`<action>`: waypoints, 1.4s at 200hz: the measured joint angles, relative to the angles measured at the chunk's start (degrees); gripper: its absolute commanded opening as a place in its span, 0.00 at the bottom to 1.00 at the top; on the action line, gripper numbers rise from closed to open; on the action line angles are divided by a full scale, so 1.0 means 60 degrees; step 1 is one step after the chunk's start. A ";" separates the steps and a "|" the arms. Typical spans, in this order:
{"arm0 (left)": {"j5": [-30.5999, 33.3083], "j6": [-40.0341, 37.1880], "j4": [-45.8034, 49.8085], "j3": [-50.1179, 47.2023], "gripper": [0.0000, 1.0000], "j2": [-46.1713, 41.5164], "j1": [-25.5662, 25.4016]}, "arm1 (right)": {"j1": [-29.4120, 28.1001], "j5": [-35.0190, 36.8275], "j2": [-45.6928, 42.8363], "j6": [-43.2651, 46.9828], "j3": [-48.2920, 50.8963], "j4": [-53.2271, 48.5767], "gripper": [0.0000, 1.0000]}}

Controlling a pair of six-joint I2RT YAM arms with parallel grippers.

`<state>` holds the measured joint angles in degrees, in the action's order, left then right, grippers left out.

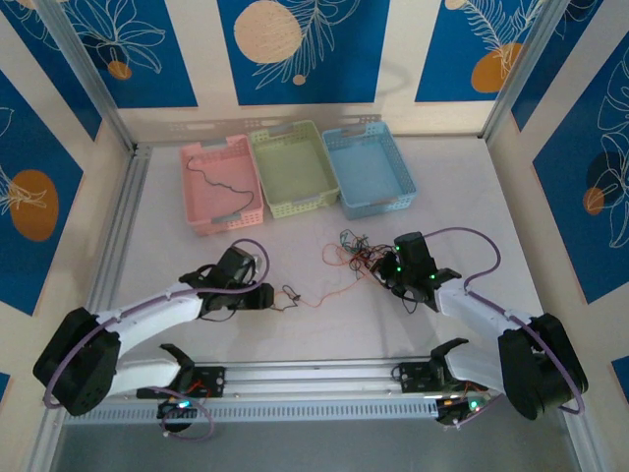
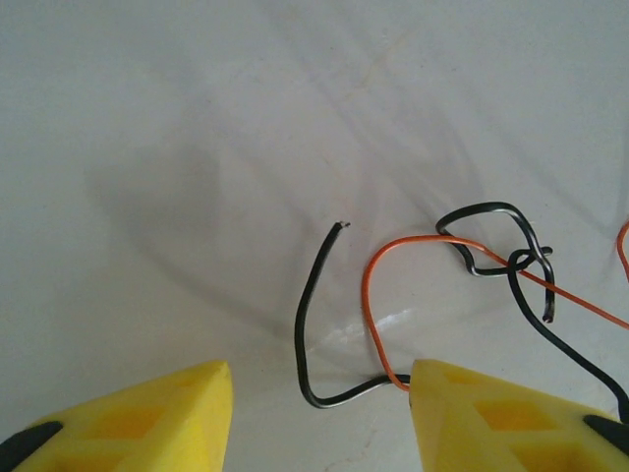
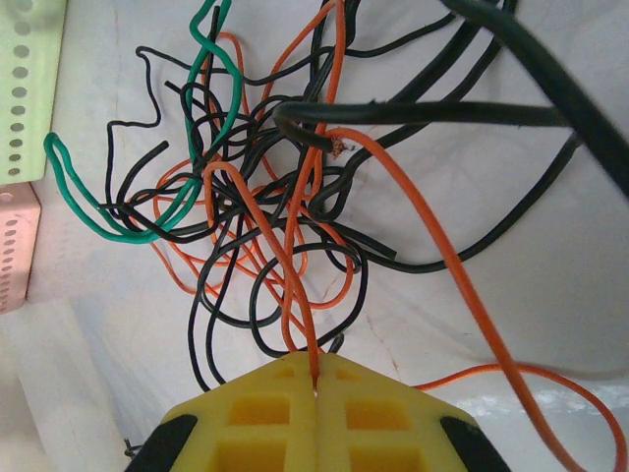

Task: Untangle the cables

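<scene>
The cables form a tangle (image 1: 356, 250) of black, orange and green strands (image 3: 246, 197) on the white table, in front of the baskets. My right gripper (image 3: 315, 372) (image 1: 381, 265) sits at the tangle's near right edge, shut on an orange cable (image 3: 300, 295) that rises from between its yellow fingertips into the knot. A green cable (image 3: 118, 232) loops out at the tangle's left. To the left lie a black cable (image 2: 303, 334) and a thin orange cable (image 2: 366, 295), knotted together (image 2: 521, 261). My left gripper (image 2: 319, 408) (image 1: 268, 295) is open, with both strands lying between its fingers.
Three baskets stand in a row at the back: pink (image 1: 193, 187) with one black wire (image 1: 221, 183) inside, green (image 1: 257, 157) and blue (image 1: 403, 172). A long orange strand (image 1: 329, 291) runs across the table between the two grippers. Metal frame rails border the table.
</scene>
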<state>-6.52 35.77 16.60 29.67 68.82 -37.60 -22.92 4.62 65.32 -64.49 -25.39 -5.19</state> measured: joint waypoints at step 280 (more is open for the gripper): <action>0.6455 -0.1326 0.7042 0.6247 0.00 -0.3697 -0.0459 | -0.0084 0.0197 -0.0062 0.0066 -0.0149 -0.0211 0.00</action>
<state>32.21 27.81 58.85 67.16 46.63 -40.36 -23.42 5.80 64.95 -64.10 -26.28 -6.46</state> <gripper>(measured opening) 0.065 0.051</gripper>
